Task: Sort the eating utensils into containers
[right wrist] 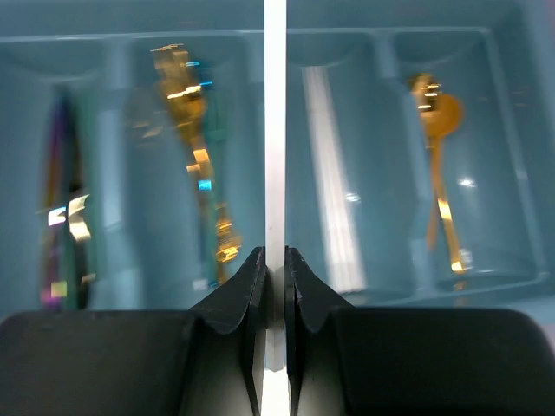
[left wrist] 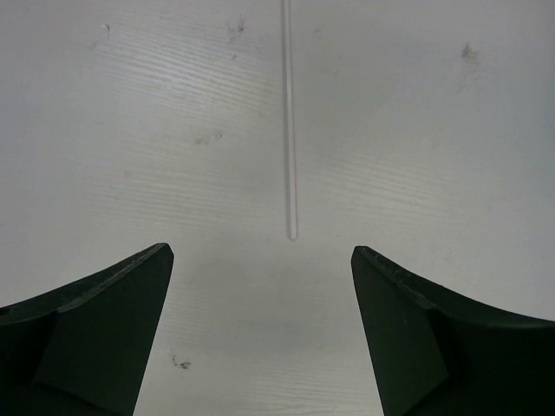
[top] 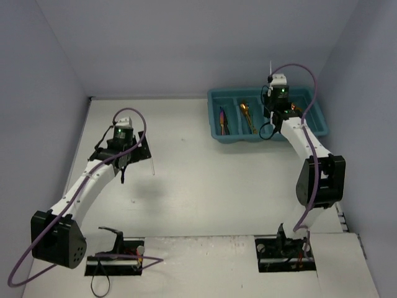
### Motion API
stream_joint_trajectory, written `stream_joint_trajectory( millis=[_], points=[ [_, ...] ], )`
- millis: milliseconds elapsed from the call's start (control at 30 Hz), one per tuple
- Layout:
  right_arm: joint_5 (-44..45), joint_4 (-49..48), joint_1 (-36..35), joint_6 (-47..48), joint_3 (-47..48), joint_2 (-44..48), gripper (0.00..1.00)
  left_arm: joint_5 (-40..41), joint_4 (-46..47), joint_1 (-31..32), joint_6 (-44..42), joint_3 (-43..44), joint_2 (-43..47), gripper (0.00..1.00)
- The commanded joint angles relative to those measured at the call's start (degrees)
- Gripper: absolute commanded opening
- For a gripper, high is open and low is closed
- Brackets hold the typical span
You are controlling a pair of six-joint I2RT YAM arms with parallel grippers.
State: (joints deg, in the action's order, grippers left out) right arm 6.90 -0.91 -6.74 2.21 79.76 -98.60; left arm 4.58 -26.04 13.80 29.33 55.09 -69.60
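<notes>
The teal cutlery tray (top: pixel 242 138) stands at the upper right of the top view, on the white table (top: pixel 205 186).

The right wrist view shows four long compartments side by side:
- Far left: iridescent purple utensils (right wrist: pixel 59 217). Their type cannot be told.
- Second from left: gold and teal utensils (right wrist: pixel 198 156), overlapping lengthwise and blurred.
- Third: a bundle of white chopsticks (right wrist: pixel 334 217), lying along the compartment.
- Far right: a gold spoon (right wrist: pixel 438 165), bowl toward the top of the frame.

The right gripper (right wrist: pixel 275 264) hangs over the tray. Its fingers are pressed together on a single white chopstick (right wrist: pixel 275 130), which runs up the centre of the frame in line with the divider between the second and third compartments. In the top view this chopstick stands up above the wrist.

The left gripper (left wrist: pixel 261 253) is at centre left of the top view, over bare table. Its fingers are spread wide and hold nothing. A second, translucent white chopstick (left wrist: pixel 290 130) lies flat on the table. Its near end stops just short of the gap between the fingertips, touching neither.
</notes>
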Motion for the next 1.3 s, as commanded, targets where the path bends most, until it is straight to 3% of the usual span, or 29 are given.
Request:
stream_joint_trajectory(
  millis=[0, 233, 433, 600, 867, 1033, 1267],
  points=[
    [-0.2, 0.0, 4.2, 4.2, 4.9, -5.4, 0.05, 1.3, -1.9, -0.3, -1.1, 4.1, -0.4, 0.82],
    [-6.2, 0.6, 9.8, 3.5, 9.7, -14.6, 0.13, 2.0, -2.6, -0.2, 0.0, 4.0, -1.5, 0.82],
    [-7.6, 0.7, 10.0, 3.1, 9.5, -14.9, 0.34, 1.2, -3.1, -0.1, 1.4, 4.8, -3.4, 0.82],
    [-6.8, 0.7, 9.6, 2.5, 7.3, -7.2, 0.49, 1.5, -3.8, 0.0, 3.7, 6.0, -5.5, 0.82],
    [-4.6, 0.7, 7.1, -5.5, 0.5, 9.9, 0.53, 3.2, -3.1, 0.2, 7.9, 10.6, -14.9, 0.76],
    [-2.1, 0.7, -1.1, -7.5, -3.6, 18.3, 0.54, 3.0, -2.8, 0.3, 7.4, 15.9, -24.2, 0.64],
    [-5.7, 0.8, -3.3, -8.9, -9.4, 23.2, 0.55, 1.7, -3.1, 0.1, 6.8, 20.9, -31.1, 0.47]
  ],
)
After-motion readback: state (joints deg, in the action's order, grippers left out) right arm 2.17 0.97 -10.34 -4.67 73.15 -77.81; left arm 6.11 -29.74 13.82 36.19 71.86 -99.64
